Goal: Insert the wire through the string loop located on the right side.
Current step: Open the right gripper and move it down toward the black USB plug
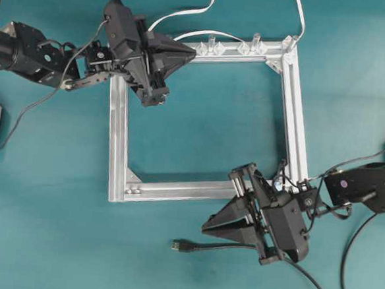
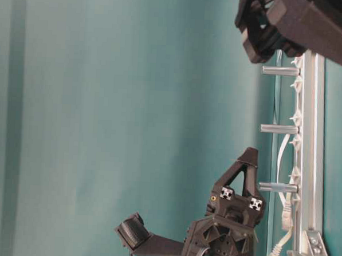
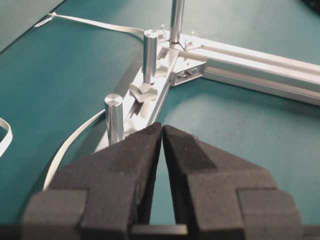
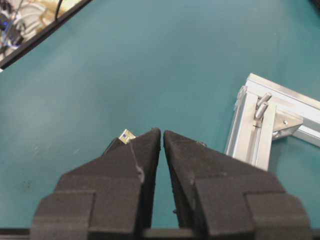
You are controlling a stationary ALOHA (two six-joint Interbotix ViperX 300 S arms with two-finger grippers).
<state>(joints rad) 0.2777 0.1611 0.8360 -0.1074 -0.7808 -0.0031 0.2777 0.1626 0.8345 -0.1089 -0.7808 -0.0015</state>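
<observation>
The wire (image 1: 221,247) lies on the teal table in front of the aluminium frame (image 1: 117,139). Its silver-tipped plug (image 1: 178,245) points left. My right gripper (image 1: 205,227) is shut with nothing between its fingers, just above and beside the wire. In the right wrist view the plug (image 4: 126,135) peeks out to the left of the shut right gripper (image 4: 162,132). The string loop (image 1: 280,178) sits on the frame's right rail near its lower corner, close behind the right wrist. My left gripper (image 1: 193,52) hovers shut and empty over the frame's top rail, as the left wrist view confirms (image 3: 162,126).
Upright metal posts (image 3: 114,120) and clear clips (image 1: 216,48) line the top rail. White flat cables (image 1: 188,15) trail off past the frame's far side. The robot's own black cords (image 1: 346,261) hang at the right. The frame's lower-left corner bracket (image 4: 280,122) is well to the left of the right gripper.
</observation>
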